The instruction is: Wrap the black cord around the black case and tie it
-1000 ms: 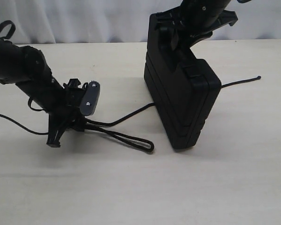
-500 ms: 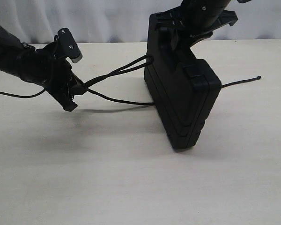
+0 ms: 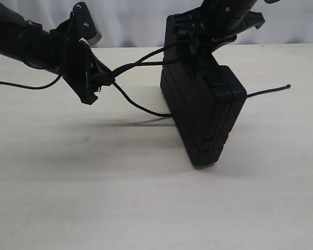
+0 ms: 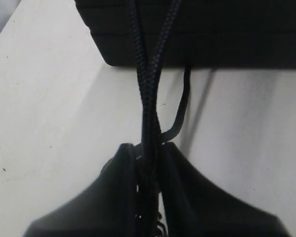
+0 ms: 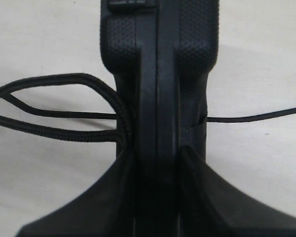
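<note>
The black case stands on edge on the table, tilted, its far top end held by my right gripper, which is shut on the case. My left gripper hangs above the table left of the case, shut on the black cord. A doubled stretch of cord runs loosely from the left jaws to the case's top edge. A single strand drops to the table and passes under the case. The cord's free end lies on the table to the right.
A thin cable trails from the left arm toward the left edge. A white curtain hangs behind the table's far edge. Pale tabletop spreads in front of the case.
My left gripper has lifted off the table and swung up and right toward the case, carrying the cord loop up to the case's top. The right gripper and case stayed still.
</note>
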Controlling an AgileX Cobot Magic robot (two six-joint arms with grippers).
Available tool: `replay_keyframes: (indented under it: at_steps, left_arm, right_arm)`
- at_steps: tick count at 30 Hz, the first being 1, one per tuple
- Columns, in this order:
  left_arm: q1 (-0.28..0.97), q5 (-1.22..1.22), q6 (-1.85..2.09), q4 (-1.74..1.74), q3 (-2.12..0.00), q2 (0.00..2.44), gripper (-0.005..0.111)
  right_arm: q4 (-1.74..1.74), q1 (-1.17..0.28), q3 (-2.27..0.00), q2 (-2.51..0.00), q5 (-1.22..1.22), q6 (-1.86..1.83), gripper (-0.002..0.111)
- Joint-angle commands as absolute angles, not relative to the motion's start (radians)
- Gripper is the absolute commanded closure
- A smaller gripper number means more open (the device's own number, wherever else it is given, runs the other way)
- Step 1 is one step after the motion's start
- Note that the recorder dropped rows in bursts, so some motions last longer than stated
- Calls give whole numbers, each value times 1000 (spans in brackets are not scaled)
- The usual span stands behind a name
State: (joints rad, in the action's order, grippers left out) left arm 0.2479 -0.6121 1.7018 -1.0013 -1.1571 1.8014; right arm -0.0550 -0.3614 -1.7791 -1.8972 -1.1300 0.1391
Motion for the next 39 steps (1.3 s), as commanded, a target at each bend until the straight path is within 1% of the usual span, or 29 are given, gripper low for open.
replay_keyframes:
  at_steps: [1,6,8,12,15,21,29,39]
  left_arm:
    - [256,-644,1704,-998,-1164,1796,107]
    - [256,-660,1704,-1014,-1178,1795,107]
    - [256,-658,1704,-968,-1191,1782,107]
    - [256,-549,1696,-860,-1193,1711,107]
    - [256,-513,1696,-851,-1193,1671,107]
    - [261,-569,1697,-829,-1187,1658,107]
    - [346,-569,1403,-405,-1177,1658,107]
    - [409,-498,1392,-521,-1177,1658,107]
  right_arm:
    - [-63,-364,-1779,-1890,-1153,119,104]
    - [-63,-364,-1779,-1890,-1154,117,104]
    - [-63,-364,-1779,-1890,-1154,108,104]
    - [-61,-364,-1779,-1890,-1150,98,104]
    - [-61,-364,-1779,-1890,-1146,98,104]
    - [-61,-364,-1779,-1890,-1150,98,104]
    - [-61,-364,-1779,-1890,-1150,100,104]
    - [-67,-364,-1779,-1890,-1155,100,104]
